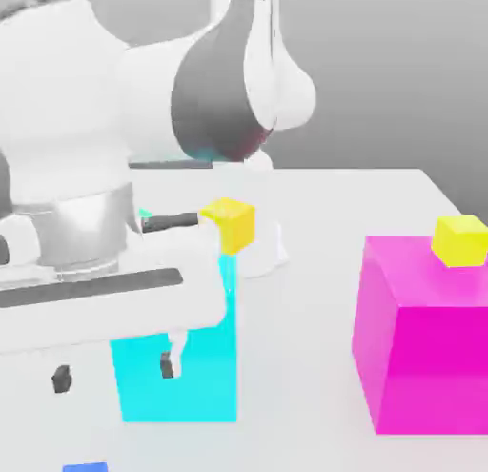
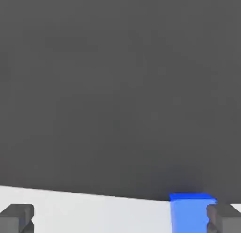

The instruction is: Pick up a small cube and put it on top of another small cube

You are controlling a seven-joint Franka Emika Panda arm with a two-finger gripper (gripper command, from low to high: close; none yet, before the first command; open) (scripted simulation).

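Observation:
The small deep-blue cube (image 1: 86, 467) lies on the white table at the lower edge of the exterior view, just below my hand. My gripper (image 1: 114, 372) hangs over it, open, with nothing between its dark fingers (image 1: 169, 365). In the hand view the blue cube (image 2: 190, 212) sits close to one fingertip (image 2: 225, 219), off the midline of the open gripper (image 2: 120, 220); the other fingertip (image 2: 18, 218) stands far from it. A small yellow cube (image 1: 230, 223) rests on the big cyan block (image 1: 181, 370). Another small yellow cube (image 1: 460, 239) sits on top of the big magenta block (image 1: 419, 337).
The cyan block stands right behind my hand and the magenta block rises at the exterior view's right. The white table (image 1: 305, 365) runs between them. My arm's bulky white links (image 1: 114, 89) cover the exterior view's left.

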